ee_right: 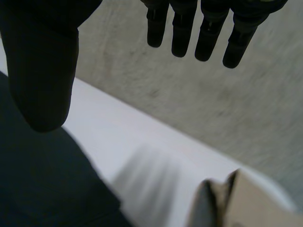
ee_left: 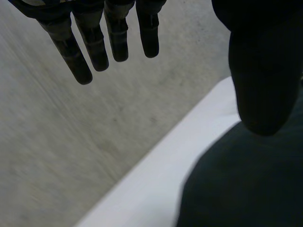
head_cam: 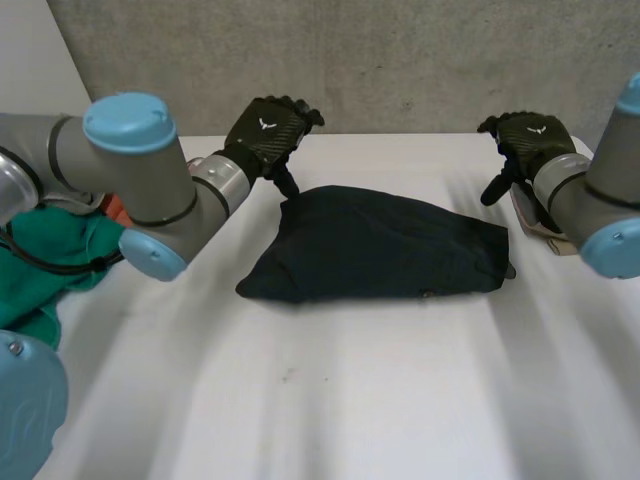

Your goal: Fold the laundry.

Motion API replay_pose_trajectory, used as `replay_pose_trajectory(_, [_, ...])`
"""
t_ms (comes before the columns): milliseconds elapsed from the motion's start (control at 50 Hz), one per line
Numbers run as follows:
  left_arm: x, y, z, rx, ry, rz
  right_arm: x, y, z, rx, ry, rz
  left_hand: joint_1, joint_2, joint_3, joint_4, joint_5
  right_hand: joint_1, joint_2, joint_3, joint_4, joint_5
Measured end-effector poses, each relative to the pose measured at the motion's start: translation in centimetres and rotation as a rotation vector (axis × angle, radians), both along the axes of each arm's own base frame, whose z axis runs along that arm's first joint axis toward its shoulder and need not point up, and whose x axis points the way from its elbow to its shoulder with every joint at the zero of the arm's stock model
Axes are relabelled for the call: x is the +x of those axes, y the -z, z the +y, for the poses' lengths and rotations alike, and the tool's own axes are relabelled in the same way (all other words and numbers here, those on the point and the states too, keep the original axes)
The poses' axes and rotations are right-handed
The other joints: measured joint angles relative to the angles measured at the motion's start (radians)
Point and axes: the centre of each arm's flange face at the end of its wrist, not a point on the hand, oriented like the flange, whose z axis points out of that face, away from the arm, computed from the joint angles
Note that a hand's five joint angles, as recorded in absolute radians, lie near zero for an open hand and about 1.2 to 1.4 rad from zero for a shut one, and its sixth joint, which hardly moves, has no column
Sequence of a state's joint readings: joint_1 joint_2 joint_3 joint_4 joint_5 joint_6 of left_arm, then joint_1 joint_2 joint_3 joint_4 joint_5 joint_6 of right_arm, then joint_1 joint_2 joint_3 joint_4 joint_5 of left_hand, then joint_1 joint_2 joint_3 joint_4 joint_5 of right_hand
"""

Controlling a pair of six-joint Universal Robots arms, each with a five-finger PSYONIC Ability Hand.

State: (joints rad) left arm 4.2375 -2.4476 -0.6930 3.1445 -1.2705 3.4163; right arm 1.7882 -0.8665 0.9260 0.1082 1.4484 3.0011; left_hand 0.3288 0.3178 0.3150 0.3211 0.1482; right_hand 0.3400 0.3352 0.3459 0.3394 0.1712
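Observation:
A dark navy garment lies folded in a rough wedge on the white table. My left hand hovers above its far left corner, fingers straight and apart from the thumb, holding nothing. My right hand hangs above the table past the garment's right end, open too, its fingers straight and thumb spread. The dark cloth lies under the left thumb, and the same cloth under the right thumb.
A green cloth with something orange behind it lies at the table's left edge by my left arm. A beige folded item rests at the right edge, also near my right hand. A grey wall stands behind the table.

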Motion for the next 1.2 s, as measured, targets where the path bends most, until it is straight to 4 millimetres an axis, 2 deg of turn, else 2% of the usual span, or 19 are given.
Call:
replay_pose_trajectory(100, [0.3,0.7,-0.5,0.118,0.013,-0.003,-0.3,0.8,-0.1,0.166,-0.048,-0.081,0.031,0.04,0.042,0.041,0.042,0.091,0.088,0.086,0.093,0.091])
replay_pose_trajectory(160, [0.2,1.7,-1.1,0.149,0.012,-0.014,-0.3,2.2,-0.3,0.238,-0.066,-0.091,0.033,0.044,0.045,0.042,0.047,0.104,0.098,0.098,0.106,0.106])
replay_pose_trajectory(300, [-0.5,4.8,-1.5,0.17,0.03,-0.055,0.3,5.0,0.0,0.289,-0.089,-0.024,0.033,0.044,0.045,0.042,0.047,0.1,0.096,0.093,0.101,0.085])
replay_pose_trajectory(440, [-1.0,7.9,-1.2,0.181,0.058,-0.116,1.2,6.5,0.6,0.29,-0.117,0.053,0.044,0.056,0.056,0.053,0.055,0.1,0.096,0.093,0.095,0.074])
replay_pose_trajectory(500, [-1.2,8.9,-1.1,0.176,0.065,-0.14,1.7,6.9,0.8,0.281,-0.13,0.092,0.267,0.261,0.252,0.25,0.247,0.194,0.19,0.186,0.186,0.179])
replay_pose_trajectory(520, [-1.2,9.1,-1.1,0.172,0.065,-0.145,1.8,7.0,0.8,0.277,-0.133,0.101,0.267,0.261,0.252,0.25,0.247,0.262,0.256,0.248,0.255,0.249])
replay_pose_trajectory(580, [-1.4,9.5,-1.3,0.139,0.055,-0.159,2.3,7.5,0.8,0.259,-0.145,0.132,0.707,0.688,0.688,0.686,0.673,0.601,0.599,0.579,0.587,0.569])
replay_pose_trajectory(620, [-1.4,9.3,-1.8,0.085,0.025,-0.164,2.7,7.7,0.6,0.238,-0.152,0.151,0.84,0.859,0.856,0.857,0.834,0.779,0.798,0.764,0.79,0.763])
replay_pose_trajectory(680, [-1.5,8.3,-2.9,-0.03,-0.04,-0.151,3.2,7.5,0.0,0.187,-0.156,0.171,0.84,0.874,0.875,0.875,0.837,0.788,0.842,0.805,0.845,0.79])
replay_pose_trajectory(760, [-1.7,3.7,-4.8,-0.268,-0.153,-0.049,4.2,5.2,-1.9,-0.003,-0.138,0.189,0.84,0.875,0.876,0.878,0.837,0.788,0.842,0.808,0.854,0.79])
replay_pose_trajectory(820, [-1.6,-0.8,-5.4,-0.417,-0.2,0.066,4.9,2.1,-3.2,-0.205,-0.107,0.181,0.84,0.875,0.876,0.878,0.837,0.788,0.842,0.836,0.854,0.79])
replay_pose_trajectory(880, [-1.0,-6.9,-5.3,-0.574,-0.222,0.238,5.8,-3.0,-4.0,-0.489,-0.075,0.133,0.84,0.877,0.879,0.878,0.837,0.788,0.842,0.84,0.855,0.79])
replay_pose_trajectory(960, [0.0,-13.1,-4.1,-0.696,-0.204,0.409,6.9,-8.9,-3.1,-0.797,-0.086,0.045,0.84,0.877,0.88,0.878,0.837,0.788,0.842,0.84,0.855,0.79])
replay_pose_trajectory(1000, [0.5,-15.3,-3.3,-0.72,-0.184,0.46,7.4,-10.4,-2.2,-0.876,-0.113,0.014,0.84,0.877,0.88,0.878,0.837,0.788,0.842,0.84,0.855,0.801])
replay_pose_trajectory(1040, [0.9,-16.5,-2.6,-0.71,-0.164,0.484,7.9,-11.3,-1.0,-0.915,-0.15,-0.011,0.84,0.877,0.88,0.878,0.837,0.788,0.842,0.84,0.855,0.812])
replay_pose_trajectory(1080, [1.0,-16.6,-2.4,-0.695,-0.159,0.485,8.1,-11.3,-0.7,-0.913,-0.16,-0.014,0.84,0.877,0.88,0.878,0.837,0.788,0.842,0.84,0.855,0.812])
replay_pose_trajectory(1160, [1.4,-14.7,-1.9,-0.55,-0.153,0.432,8.4,-9.8,0.8,-0.804,-0.193,-0.001,0.822,0.85,0.852,0.858,0.827,0.788,0.842,0.84,0.855,0.812])
replay_pose_trajectory(1180, [1.5,-14.1,-1.8,-0.519,-0.155,0.419,8.4,-9.5,1.0,-0.782,-0.195,0.004,0.692,0.719,0.736,0.73,0.717,0.788,0.842,0.84,0.855,0.812])
replay_pose_trajectory(1200, [1.7,-12.3,-1.7,-0.433,-0.16,0.381,8.3,-8.7,1.5,-0.729,-0.198,0.02,0.548,0.588,0.595,0.597,0.593,0.788,0.842,0.84,0.856,0.812])
